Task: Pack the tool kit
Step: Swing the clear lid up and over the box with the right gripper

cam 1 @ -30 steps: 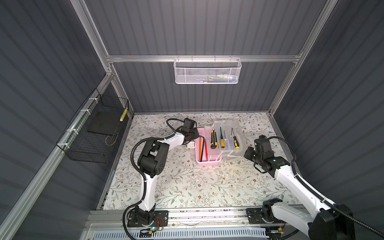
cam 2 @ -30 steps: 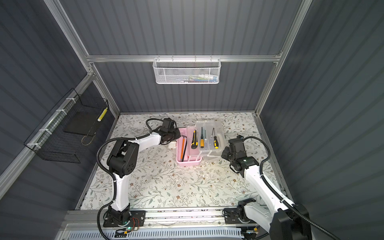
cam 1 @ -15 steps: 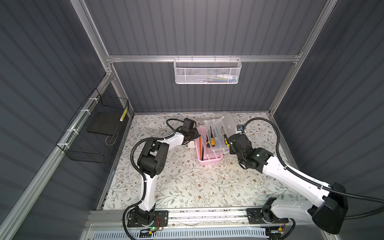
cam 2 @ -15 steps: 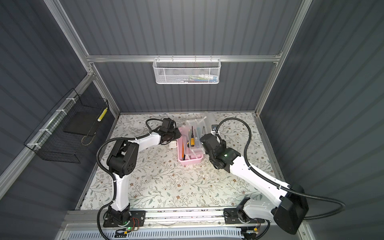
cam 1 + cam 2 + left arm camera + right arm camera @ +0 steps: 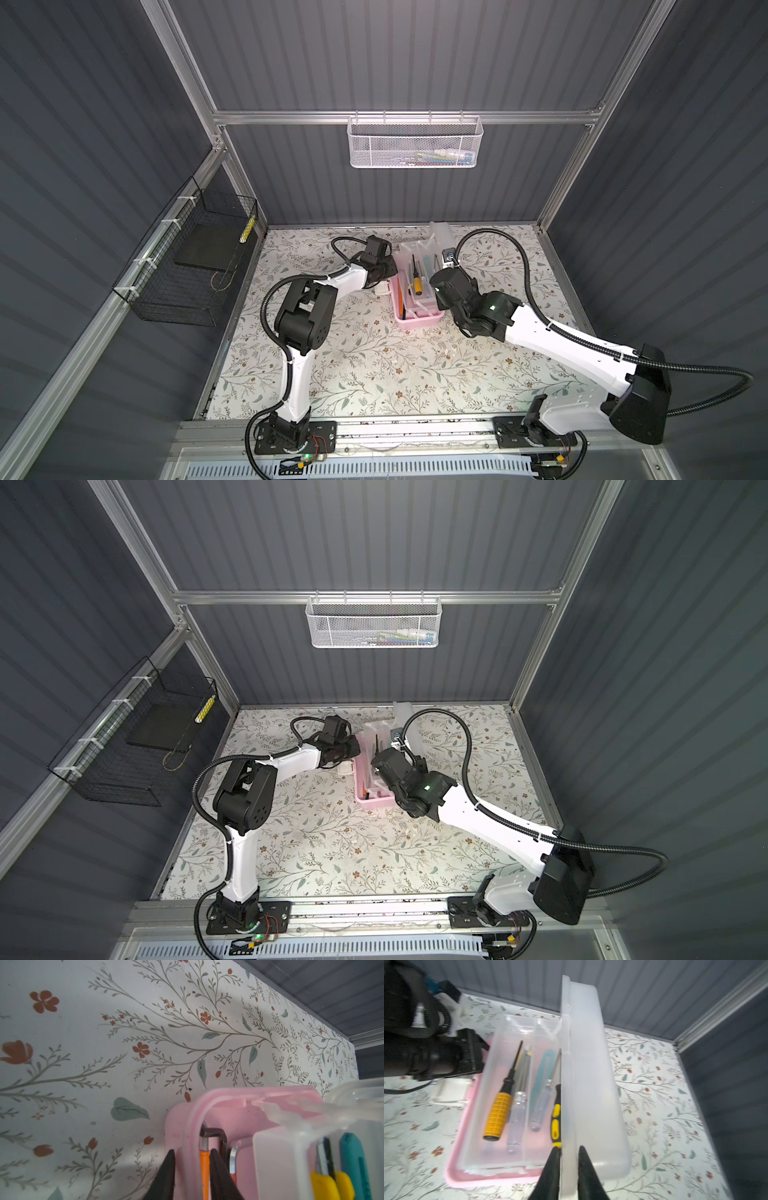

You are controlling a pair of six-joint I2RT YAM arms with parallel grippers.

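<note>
On the floral counter (image 5: 374,365), the left tool (image 5: 192,1152) pinches the pink base (image 5: 228,1122) by its wall, and the right tool (image 5: 569,1148) pinches the frosted lid (image 5: 587,1074) (standing nearly upright).

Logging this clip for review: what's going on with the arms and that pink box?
The left gripper pinches a wall of the pink rectangular plastic base, steadying it on the floral tabletop. The right gripper clamps the rim of the frosted clear plastic lid, which stands roughly upright, not shut. A yellow-handled screwdriver, clear-handled screwdrivers and a teal utility knife lie inside.
</note>
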